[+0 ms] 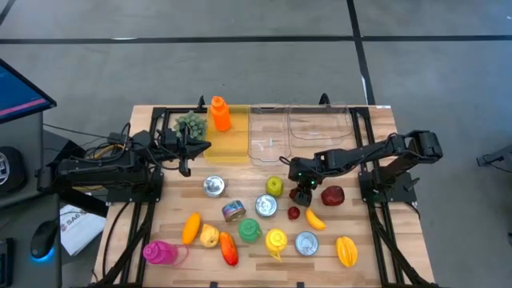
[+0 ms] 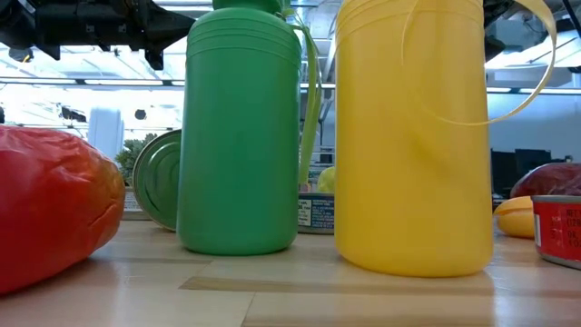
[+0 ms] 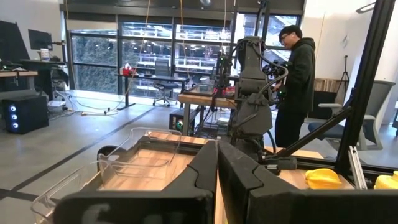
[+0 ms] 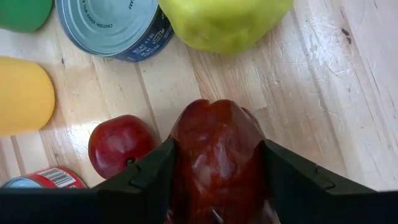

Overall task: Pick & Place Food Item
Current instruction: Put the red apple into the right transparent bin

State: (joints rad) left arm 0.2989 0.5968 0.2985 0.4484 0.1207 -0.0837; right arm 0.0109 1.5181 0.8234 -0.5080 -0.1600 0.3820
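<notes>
Now right gripper (image 4: pixel 217 180) clamping dark red fruit (image 4: pixel 217 155), tabletop (image 4: pixel 323 93) below

Four cans (image 1: pixel 214 186), four bottles (image 1: pixel 220 114) and two clear bins (image 1: pixel 318 126) are sitting on the table (image 1: pixel 384 124), plus one grape bunch (image 1: pixel 190 123).

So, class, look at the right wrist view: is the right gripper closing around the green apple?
No: the right gripper has a dark red fruit between its fingers, while the green apple lies beyond it, untouched.

Noted: orange bottle (image 1: pixel 220 114) inside yellow bin (image 1: pixel 226 146); 2 clear bins (image 1: pixel 298 128) beside it; person (image 3: pixel 297 81) standing beyond table.
</notes>
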